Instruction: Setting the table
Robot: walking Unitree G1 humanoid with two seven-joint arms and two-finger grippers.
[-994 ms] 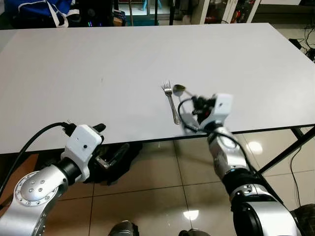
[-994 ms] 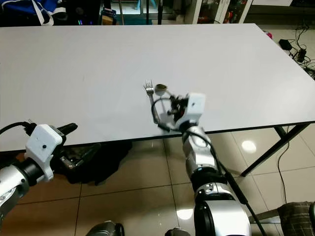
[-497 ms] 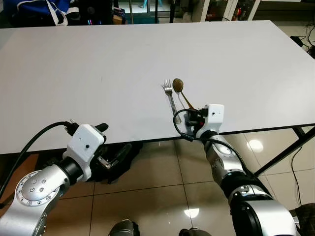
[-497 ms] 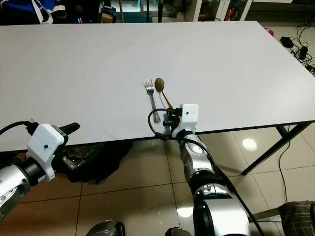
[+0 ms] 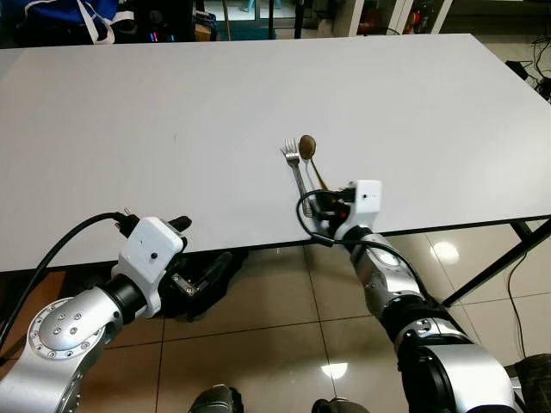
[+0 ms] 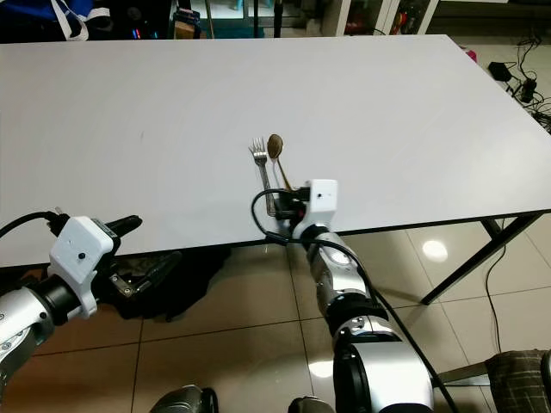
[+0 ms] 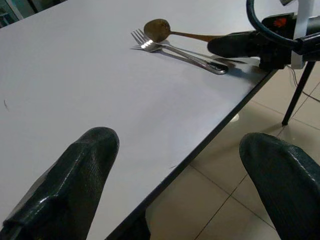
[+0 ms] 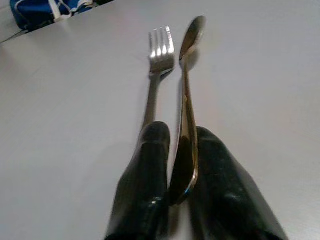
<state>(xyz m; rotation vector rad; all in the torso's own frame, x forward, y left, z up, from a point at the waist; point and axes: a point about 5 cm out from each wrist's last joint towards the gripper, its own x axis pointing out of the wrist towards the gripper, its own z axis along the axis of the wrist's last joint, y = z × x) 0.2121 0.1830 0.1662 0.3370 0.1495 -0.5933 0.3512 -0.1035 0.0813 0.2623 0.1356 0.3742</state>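
A silver fork (image 5: 295, 169) lies on the white table (image 5: 129, 129) near its front edge, tines pointing away from me. Right beside it is a bronze-coloured spoon (image 5: 308, 148), bowl level with the tines. My right gripper (image 5: 324, 203) is at the table's front edge, shut on the spoon's handle (image 8: 186, 150); in the right wrist view the fork (image 8: 158, 70) runs along one black finger (image 8: 150, 165). I cannot tell whether the bowl touches the table. My left gripper (image 5: 204, 241) hangs open at the front edge to the left, nothing between its fingers (image 7: 75, 175).
A blue bag (image 5: 69, 13) and dark furniture stand behind the table's far edge. A dark bag (image 5: 202, 288) lies on the tiled floor under the table. A black table leg (image 5: 504, 258) slants at the right, with cables (image 5: 538, 73) beyond.
My right gripper has drawn back and left toward the front edge, bringing the spoon from a raised tilt down to lie parallel beside the fork. The left arm has not moved.
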